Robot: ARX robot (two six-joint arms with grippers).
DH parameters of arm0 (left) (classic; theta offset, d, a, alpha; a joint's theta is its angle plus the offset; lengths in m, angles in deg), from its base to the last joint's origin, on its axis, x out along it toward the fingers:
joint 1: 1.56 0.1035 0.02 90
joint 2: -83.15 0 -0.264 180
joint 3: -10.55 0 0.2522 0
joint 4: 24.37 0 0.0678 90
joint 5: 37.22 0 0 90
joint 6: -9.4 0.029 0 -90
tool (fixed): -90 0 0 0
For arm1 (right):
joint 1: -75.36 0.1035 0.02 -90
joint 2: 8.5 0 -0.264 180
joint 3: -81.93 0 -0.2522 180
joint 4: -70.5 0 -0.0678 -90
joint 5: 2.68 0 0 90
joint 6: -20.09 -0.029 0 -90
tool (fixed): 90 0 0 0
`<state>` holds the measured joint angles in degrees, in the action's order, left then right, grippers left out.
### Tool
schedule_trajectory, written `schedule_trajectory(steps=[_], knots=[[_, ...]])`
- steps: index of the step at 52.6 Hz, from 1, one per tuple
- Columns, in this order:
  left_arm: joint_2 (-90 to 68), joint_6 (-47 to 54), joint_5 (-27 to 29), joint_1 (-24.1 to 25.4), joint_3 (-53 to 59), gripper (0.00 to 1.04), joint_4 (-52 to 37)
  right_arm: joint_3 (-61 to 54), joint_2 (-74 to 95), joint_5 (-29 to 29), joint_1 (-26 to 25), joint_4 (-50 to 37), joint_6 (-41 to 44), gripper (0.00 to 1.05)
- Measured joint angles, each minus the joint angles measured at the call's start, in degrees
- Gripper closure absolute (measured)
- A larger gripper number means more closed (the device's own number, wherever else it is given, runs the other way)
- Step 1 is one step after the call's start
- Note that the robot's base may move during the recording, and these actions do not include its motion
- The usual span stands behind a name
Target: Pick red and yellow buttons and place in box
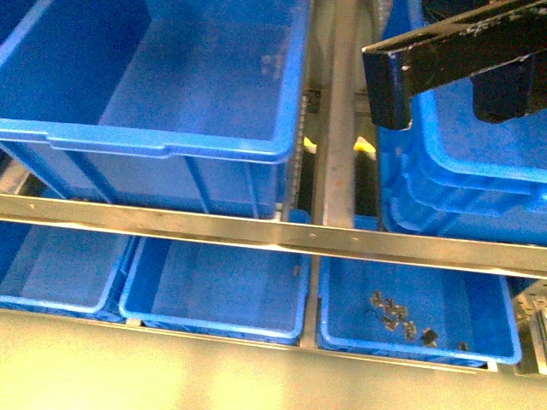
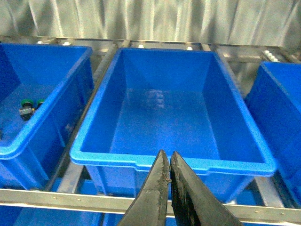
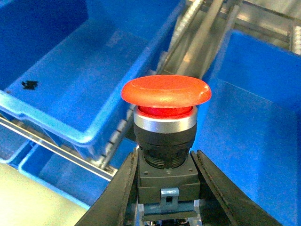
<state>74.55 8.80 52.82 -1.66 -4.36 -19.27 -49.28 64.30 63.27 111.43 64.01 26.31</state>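
Fingers of the right gripper press on both sides of the grey-black block body of the red button. They hold it upright, with the wide mushroom cap on top and a silver ring just under the cap. The button is in the air, not inside the box. In the front view the right arm reaches in to the right of the box, over the stack of blue trays just beside it, across a metal channel.

The box is deep, with sloping walls and a thick rolled rim, and its smooth floor shows only a pale reflection in the left wrist view. The left gripper hovers in front of the near rim of the box, its two dark fingers pressed together with nothing between them.

A neighbouring bin beside the box holds green-capped buttons. A metal rail runs across in front of the box. Below the box lie shallower trays, and one lower tray holds small dark parts.
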Motion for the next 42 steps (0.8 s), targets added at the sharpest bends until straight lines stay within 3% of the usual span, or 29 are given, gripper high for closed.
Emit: schedule_trajectory(steps=[4, 24, 29, 38, 42], knots=[[6.2, 0.0, 0.0, 0.0, 0.0, 1.02, 8.1, 0.0, 0.3, 0.3, -0.1, -0.7, 0.1, 0.78], [7.8, 0.1, 0.0, 0.1, 0.0, 1.02, 8.7, 0.7, 1.5, 1.0, -0.9, -1.2, 0.7, 0.78], [7.8, 0.1, 0.0, 0.1, 0.0, 0.82, 8.7, 0.8, 2.0, 1.2, -0.9, -1.5, 0.7, 0.78], [7.8, 0.1, 0.0, 0.1, 0.0, 0.56, 8.7, 2.1, 5.6, 2.9, -2.3, -2.6, 0.4, 0.78], [7.8, 0.1, 0.0, 0.1, 0.0, 0.38, 8.7, 5.2, 11.6, 3.3, -4.4, -4.1, 0.5, 0.78]])
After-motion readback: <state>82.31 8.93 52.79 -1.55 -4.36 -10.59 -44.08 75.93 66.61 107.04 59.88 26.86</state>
